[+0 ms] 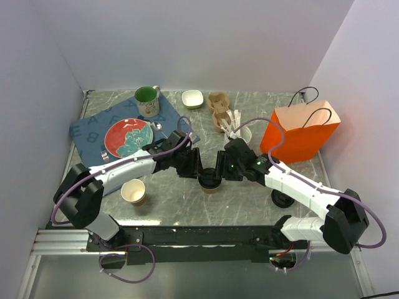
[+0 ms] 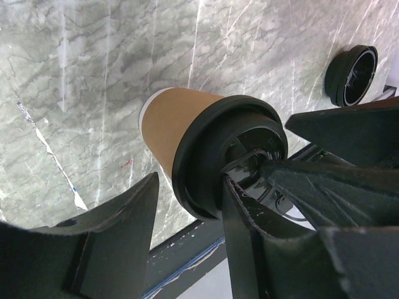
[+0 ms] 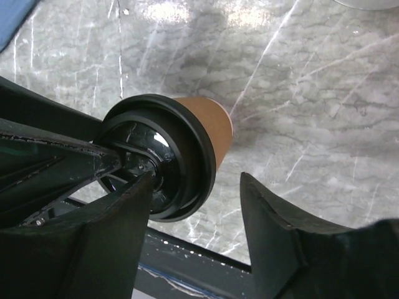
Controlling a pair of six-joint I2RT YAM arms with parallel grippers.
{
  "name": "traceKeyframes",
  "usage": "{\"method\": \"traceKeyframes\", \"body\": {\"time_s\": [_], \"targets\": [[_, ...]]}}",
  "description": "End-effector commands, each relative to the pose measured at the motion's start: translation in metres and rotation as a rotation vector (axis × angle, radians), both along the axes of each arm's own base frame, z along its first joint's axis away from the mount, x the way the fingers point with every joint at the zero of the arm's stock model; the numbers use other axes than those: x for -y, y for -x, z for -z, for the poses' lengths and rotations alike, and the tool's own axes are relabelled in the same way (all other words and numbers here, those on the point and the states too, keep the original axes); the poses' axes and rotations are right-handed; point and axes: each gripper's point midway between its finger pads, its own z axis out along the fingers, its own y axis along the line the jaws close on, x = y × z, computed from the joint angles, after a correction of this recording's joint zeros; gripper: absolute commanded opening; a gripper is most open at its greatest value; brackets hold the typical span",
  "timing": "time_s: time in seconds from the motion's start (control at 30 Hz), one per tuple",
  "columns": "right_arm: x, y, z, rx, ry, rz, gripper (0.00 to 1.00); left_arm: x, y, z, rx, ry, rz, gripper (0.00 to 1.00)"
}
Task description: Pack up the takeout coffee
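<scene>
Near edge, top view: the arm bases sit at 8 and 4 o'clock, and both arms reach in to the same spot mid-counter (image 1: 181,208).

Open paper cup (image 1: 133,192), no lid, stands at 8 o'clock of the coffee, just off the left arm. Loose black lid (image 1: 282,199) lies at 4 o'clock, partly under the right arm.

Coffee cup (image 1: 210,182), brown with its black lid on, stands on the counter slightly near of centre, between the two wrists.

Left pincer (image 2: 189,180): jaws apart, straddling the lid end of the cup. One finger sits at the lid rim, and the other shows a gap to the cup. Not clamped.

Right pincer (image 3: 195,177): jaws apart, also straddling the lid. One finger overlaps the rim and the far finger is well clear of the cup wall. Not clamped. In both wrist views the other arm's fingers overlap the lid top; can't tell if they actually touch it.

Further out:
- Red plate (image 1: 128,137) on a blue mat (image 1: 87,131) at 10 o'clock.
- White cup of stirrers (image 1: 240,132) at 1 o'clock.
- Orange paper bag (image 1: 302,134) upright at 2 o'clock, mouth open.

Back row:
- Green-lined mug (image 1: 147,101) at 11 o'clock.
- Small white bowl (image 1: 192,98) at 12 o'clock.
- Brown cardboard cup holder (image 1: 219,109) just right of the bowl.
</scene>
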Motion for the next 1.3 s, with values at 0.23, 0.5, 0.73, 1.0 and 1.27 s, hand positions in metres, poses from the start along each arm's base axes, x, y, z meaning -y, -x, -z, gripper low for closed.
{"method": "traceKeyframes", "body": {"time_s": [0.23,0.5,0.73,1.0,1.27], "targets": [[0.01,0.007,0.022,-0.016,0.021,-0.009,0.51,0.006,0.012,0.006,-0.032,0.045,0.014,0.5],[0.003,0.018,0.027,-0.004,-0.039,-0.094,0.44,0.009,0.025,0.011,-0.064,0.049,0.004,0.49],[-0.007,0.02,0.024,0.083,-0.081,-0.234,0.41,0.001,0.04,0.013,-0.086,0.05,-0.042,0.49],[-0.019,0.019,0.013,0.15,-0.115,-0.378,0.41,0.003,0.032,-0.014,-0.022,0.088,-0.057,0.56],[-0.025,0.017,0.005,0.165,-0.119,-0.43,0.43,0.007,0.032,-0.005,-0.04,0.095,-0.047,0.54]]}}
